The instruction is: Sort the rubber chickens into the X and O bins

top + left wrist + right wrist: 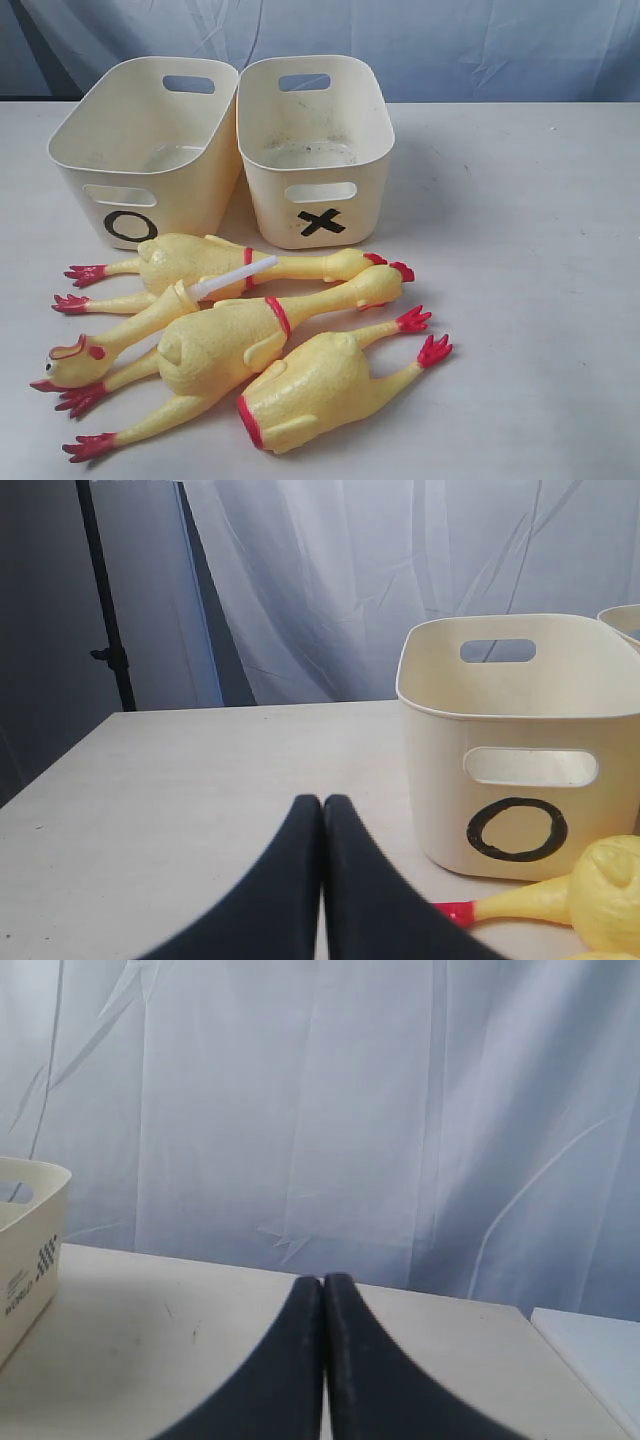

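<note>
The O bin (140, 150) and the X bin (315, 150) stand side by side at the back, both empty. In front of them the rubber chickens lie in a touching heap. One long-necked chicken (195, 262) lies nearest the bins. A second (215, 350) lies in front of it. A head-and-neck piece (120, 340) with a white tube (235, 278) lies across them. The headless chicken (320, 385) with a red rim is nearest the front. Neither gripper shows in the exterior view. My left gripper (322, 802) is shut and empty, short of the O bin (520, 750) and a chicken (610, 890). My right gripper (323, 1280) is shut and empty over bare table.
The pale table (530, 250) stretches to the right of the bins and chickens. A cream bin wall (25, 1250), its dark mark seen at a slant, edges the right wrist view. A white curtain (350, 1110) hangs behind the table. A dark pole (105, 610) stands off the table's far corner.
</note>
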`<act>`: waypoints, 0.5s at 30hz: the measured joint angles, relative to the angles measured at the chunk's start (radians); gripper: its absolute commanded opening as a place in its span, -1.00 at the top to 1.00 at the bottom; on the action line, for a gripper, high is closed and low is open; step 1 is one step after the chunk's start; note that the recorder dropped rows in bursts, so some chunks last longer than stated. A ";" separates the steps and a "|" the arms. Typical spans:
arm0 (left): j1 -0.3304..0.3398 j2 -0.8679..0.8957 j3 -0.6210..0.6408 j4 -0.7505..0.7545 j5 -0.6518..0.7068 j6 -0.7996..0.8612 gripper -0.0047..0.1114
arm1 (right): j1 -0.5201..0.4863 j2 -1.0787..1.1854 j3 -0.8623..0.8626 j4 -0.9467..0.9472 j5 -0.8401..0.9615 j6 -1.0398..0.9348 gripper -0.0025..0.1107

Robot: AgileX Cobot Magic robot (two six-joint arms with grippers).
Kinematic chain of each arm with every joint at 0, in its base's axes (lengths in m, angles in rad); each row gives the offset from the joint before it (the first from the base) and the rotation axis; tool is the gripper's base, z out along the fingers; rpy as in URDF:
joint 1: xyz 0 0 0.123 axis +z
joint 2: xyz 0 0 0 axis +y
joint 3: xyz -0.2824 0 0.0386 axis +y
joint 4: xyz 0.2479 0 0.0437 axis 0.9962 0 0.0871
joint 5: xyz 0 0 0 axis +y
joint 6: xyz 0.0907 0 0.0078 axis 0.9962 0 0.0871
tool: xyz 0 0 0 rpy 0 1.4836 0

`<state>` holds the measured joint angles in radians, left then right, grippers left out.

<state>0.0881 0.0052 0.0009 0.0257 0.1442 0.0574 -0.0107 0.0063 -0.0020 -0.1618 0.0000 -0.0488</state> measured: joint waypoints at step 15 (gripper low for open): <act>0.000 0.000 0.000 0.000 0.000 0.000 0.92 | 0.000 -0.002 0.000 0.059 -0.389 0.070 0.97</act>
<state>0.0881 0.0052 0.0009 0.0257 0.1442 0.0574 -0.0107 0.0045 -0.0020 -0.1029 -0.3892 0.0211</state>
